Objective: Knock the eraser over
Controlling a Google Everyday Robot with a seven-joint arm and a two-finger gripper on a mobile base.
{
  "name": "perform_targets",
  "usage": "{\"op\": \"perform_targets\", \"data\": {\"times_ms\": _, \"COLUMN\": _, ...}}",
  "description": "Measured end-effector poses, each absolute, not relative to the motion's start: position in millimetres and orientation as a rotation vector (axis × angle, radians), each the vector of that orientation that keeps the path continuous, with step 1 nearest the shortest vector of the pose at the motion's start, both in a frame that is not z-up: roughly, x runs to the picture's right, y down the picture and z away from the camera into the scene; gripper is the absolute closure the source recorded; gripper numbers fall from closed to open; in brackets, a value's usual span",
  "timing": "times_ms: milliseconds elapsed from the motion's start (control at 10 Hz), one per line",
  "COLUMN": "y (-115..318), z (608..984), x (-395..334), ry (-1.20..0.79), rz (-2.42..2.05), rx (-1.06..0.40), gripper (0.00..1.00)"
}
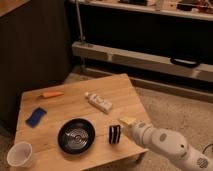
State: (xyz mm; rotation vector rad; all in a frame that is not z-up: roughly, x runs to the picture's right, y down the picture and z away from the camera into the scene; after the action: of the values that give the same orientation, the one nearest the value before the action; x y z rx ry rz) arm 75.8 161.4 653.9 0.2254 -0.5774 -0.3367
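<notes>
- Wooden table [125, 87], low and light brown, with its front right corner hidden behind the robot's arm.
- Small black eraser [115, 134] with thin white stripes, standing up near the front edge of the table, just to the right of the black bowl [76, 135].
- Clear gap between eraser and bowl, easy to make out.
- Gripper [127, 121] with a pale yellow tip, well above the table, just right of the eraser in the picture.
- Touching the eraser or not: too close to say.
- Open or closed: cannot tell.
- White arm [165, 145] reaching in from the bottom right corner, cut off by the picture's edge.
- Something shiny and round inside the bowl, too blurry to name.
- White cup [19, 154] at the front left corner of the table, close to the bottom edge of the picture.
- Blue pad [36, 116] on the left side, well apart from the eraser.
- Thin orange thing [52, 93] at the back left, too small to name.
- White tube [99, 102] lying slanted in the middle of the table.
- Dark shelves [150, 40] behind, with small things on top cut off by the upper edge.
</notes>
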Motion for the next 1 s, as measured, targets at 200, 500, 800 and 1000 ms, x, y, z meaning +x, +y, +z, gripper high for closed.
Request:
{"op": "perform_targets", "data": {"times_ms": 200, "y": 163.3, "z": 653.3, "x": 68.1, "ry": -0.586, "rz": -0.358, "rx": 0.210, "gripper": 0.88}}
{"op": "perform_targets", "data": {"times_ms": 500, "y": 158.6, "z": 640.2, "x": 79.5, "ry": -0.557, "rz": -0.361, "rx": 0.193, "gripper": 1.00}}
{"op": "perform_targets", "data": {"times_ms": 800, "y": 161.1, "z": 632.8, "x": 89.6, "ry": -0.606, "rz": -0.368, "rx": 0.112, "gripper": 1.00}}
{"op": "perform_targets", "data": {"times_ms": 1000, "y": 172.6, "z": 637.4, "x": 89.3, "ry": -0.647, "rz": -0.365, "rx": 0.047, "gripper": 1.00}}
